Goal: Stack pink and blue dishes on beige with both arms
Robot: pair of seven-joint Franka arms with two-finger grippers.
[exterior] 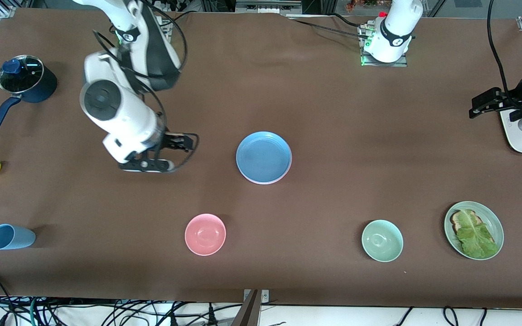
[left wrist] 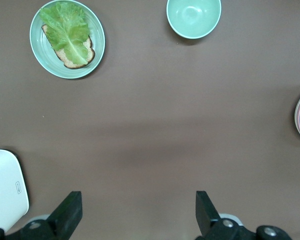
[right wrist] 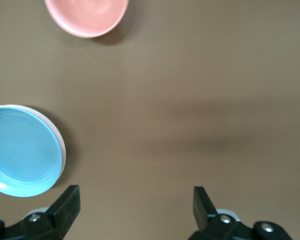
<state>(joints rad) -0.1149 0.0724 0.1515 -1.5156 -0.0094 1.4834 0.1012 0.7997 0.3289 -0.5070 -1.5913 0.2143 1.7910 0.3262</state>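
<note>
Both arms are glossy white with rounded joints. The right arm (exterior: 120, 113) has a dark round cap on one joint and black cables looping beside it. The left arm (exterior: 394, 31) wears a black band, green light glowing at its base.

Stack mostly hidden

The flat round matte blue plate (exterior: 263, 157) covers all but a thin rim of the pastel pink plate (right wrist: 62, 150); anything lower stays hidden.

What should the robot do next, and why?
Probably just pull the right tool away to rest: the blue plate already tops the stack, pink rim peeking beneath, and both tools, the left tool too, are open and empty.
</note>
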